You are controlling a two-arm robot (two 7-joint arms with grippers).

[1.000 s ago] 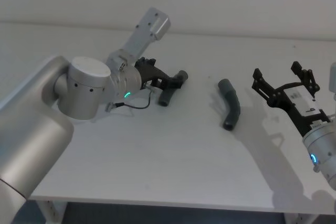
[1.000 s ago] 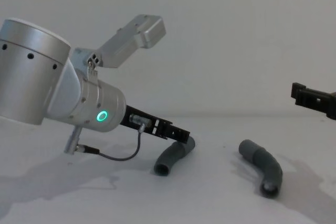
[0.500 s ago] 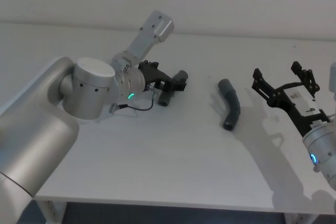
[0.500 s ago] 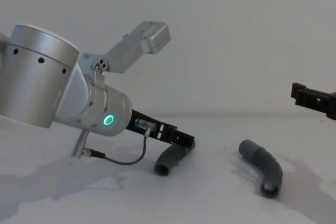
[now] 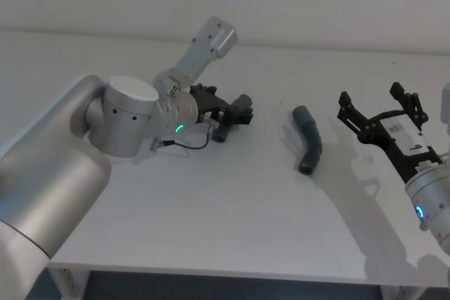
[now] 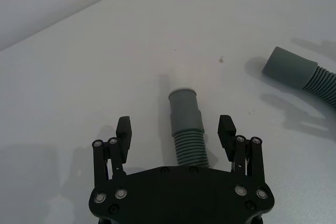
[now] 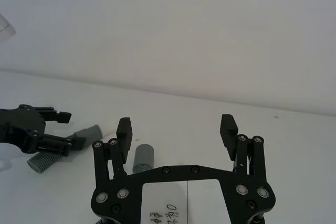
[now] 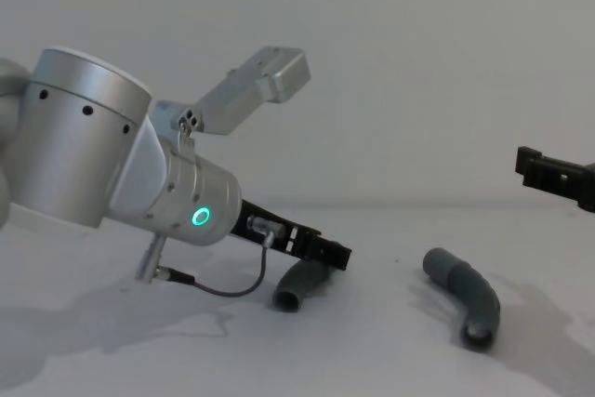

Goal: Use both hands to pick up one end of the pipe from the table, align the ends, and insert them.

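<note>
The left pincer (image 6: 176, 129) is spread, its fingers (image 6: 124, 129) on either side of the ribbed body of the grey-tipped pipe piece (image 6: 186, 124) without touching it. The piece lies flat on the table (image 5: 232, 201), tip pointing away from the palm. The step in hand looks like the first grasp; next the fingers must press together on the ribs, then lift. The right pincer (image 5: 380, 107), also spread, hovers to the right of the other pipe piece (image 5: 309, 142) — near, not touching — and would need to come in over it.
</note>
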